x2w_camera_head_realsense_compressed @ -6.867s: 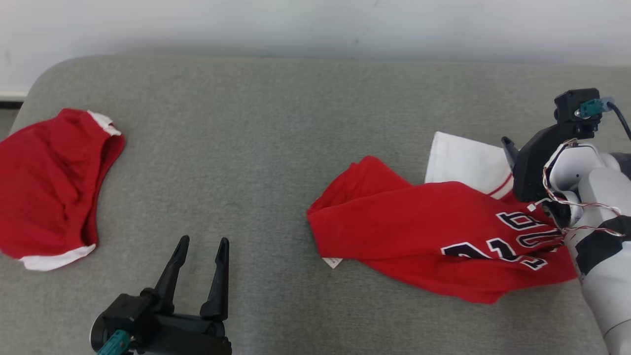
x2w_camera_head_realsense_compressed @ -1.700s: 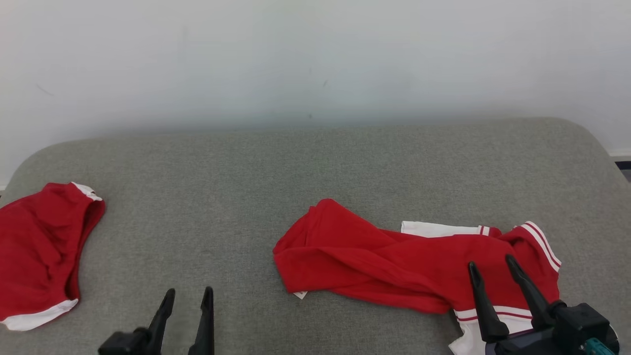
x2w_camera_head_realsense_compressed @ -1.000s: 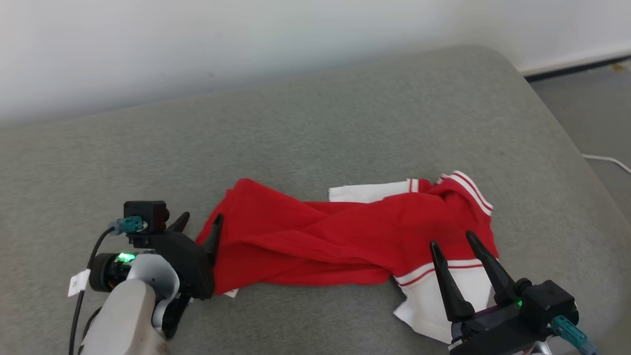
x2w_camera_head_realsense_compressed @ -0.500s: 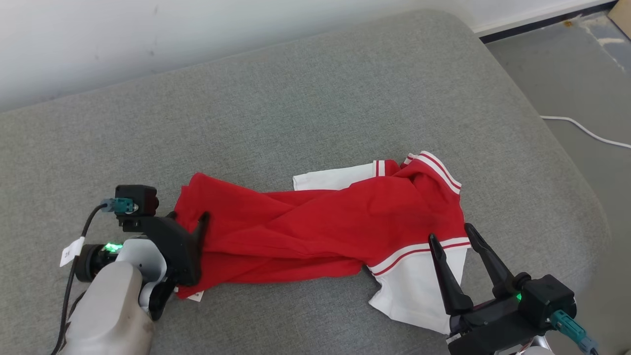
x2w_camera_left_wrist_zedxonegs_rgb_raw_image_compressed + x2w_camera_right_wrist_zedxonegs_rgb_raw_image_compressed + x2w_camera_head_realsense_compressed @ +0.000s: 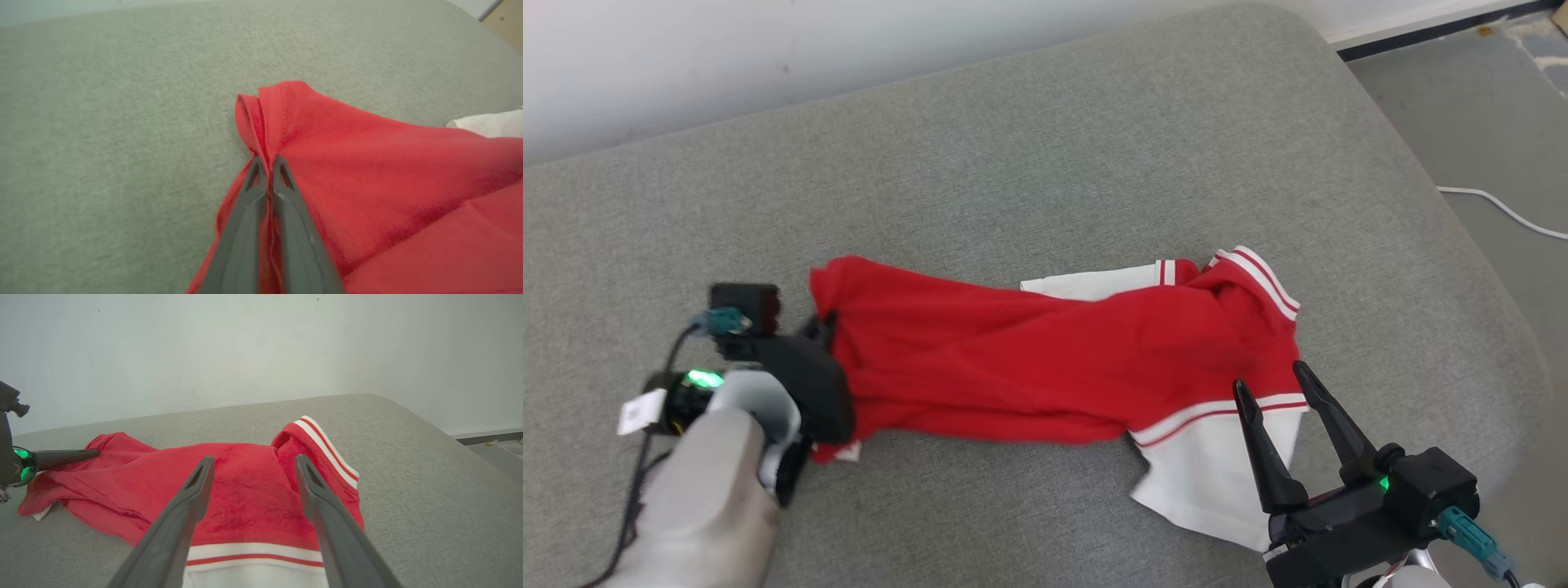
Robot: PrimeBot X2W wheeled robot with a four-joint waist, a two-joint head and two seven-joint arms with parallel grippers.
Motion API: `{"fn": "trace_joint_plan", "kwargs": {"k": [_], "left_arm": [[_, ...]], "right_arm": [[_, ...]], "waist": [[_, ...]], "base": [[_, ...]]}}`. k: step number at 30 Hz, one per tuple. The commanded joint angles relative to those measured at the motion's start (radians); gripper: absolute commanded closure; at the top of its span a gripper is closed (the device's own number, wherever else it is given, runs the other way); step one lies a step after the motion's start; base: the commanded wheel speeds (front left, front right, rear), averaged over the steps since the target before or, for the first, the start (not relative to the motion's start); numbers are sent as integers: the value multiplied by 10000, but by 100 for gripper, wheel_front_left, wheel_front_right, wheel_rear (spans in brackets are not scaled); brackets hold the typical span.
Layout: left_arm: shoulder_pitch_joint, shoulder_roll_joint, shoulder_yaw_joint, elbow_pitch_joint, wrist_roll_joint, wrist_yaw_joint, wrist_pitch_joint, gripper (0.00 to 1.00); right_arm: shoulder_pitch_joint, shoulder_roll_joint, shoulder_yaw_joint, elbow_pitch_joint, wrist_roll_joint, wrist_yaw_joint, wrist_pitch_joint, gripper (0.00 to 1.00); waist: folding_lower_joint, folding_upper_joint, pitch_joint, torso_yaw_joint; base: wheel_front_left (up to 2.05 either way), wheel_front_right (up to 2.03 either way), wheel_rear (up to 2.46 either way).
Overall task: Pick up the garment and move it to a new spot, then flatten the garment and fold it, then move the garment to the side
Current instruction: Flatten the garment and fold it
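Left hand [image 5: 266,161] pinching garment [image 5: 1013,367], apparent cable [image 5: 1499,210] on floor [image 5: 1445,98]

A grey upholstered cushion [image 5: 1045,163] meets a white wall [image 5: 768,49]; a white cable [image 5: 1458,190] crosses the floor [image 5: 1462,106].

Left jaws clamped on garment [image 5: 1029,367], forearm [image 5: 707,498] low; right jaws spread wide, pointing forward.
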Motion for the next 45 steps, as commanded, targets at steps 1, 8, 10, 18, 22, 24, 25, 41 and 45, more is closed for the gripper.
{"fn": "trace_joint_plan", "kwargs": {"k": [1, 8, 10, 18, 22, 24, 25, 41, 45], "left_arm": [[-289, 262, 131, 48, 98, 214, -487, 100], [-767, 784, 559, 261, 94, 690, -1925, 100], [-821, 923, 695, 399, 30, 836, -2167, 100], [-662, 1203, 906, 658, -151, 1019, -2561, 100], [-632, 1173, 851, 713, -171, 940, -2639, 0], [-607, 1177, 791, 721, -117, 901, -2697, 0], [-575, 1191, 759, 725, -85, 858, -2729, 0], [198, 1387, 213, 391, -19, 336, -2231, 0], [401, 1392, 90, 254, -83, 241, -2003, 0]], "right_arm": [[-37, -22, -5, -35, 52, 6, -54, 0], [-140, -16, 64, -40, 23, 6, -59, 0], [-166, -31, 76, -37, 11, 6, -53, 0], [-99, -138, 120, -36, 77, 6, 56, 0], [-144, -100, 161, -57, 78, 6, 67, 0], [-139, -87, 147, -57, 65, 6, 86, 0], [-137, -93, 150, -55, 77, 6, 94, 0], [155, 51, 138, 115, 253, 6, 89, 0], [113, 48, 195, 154, 303, 6, 71, 0]], "waist": [[-1, -1, 33, 51], [-1, -1, 91, 183], [-1, -1, 69, 228], [-1, -1, -27, 487], [-1, -1, -72, 599], [-1, -1, -140, 691], [-1, -1, -181, 731], [-1, -1, -771, 1334], [-1, -1, -804, 1361]], "base": [[0, 0, 0], [0, 0, 0], [0, 0, 0], [0, 0, 0], [0, 0, 0], [0, 0, 0], [0, 0, 0], [0, 0, 0], [0, 0, 0]]}}
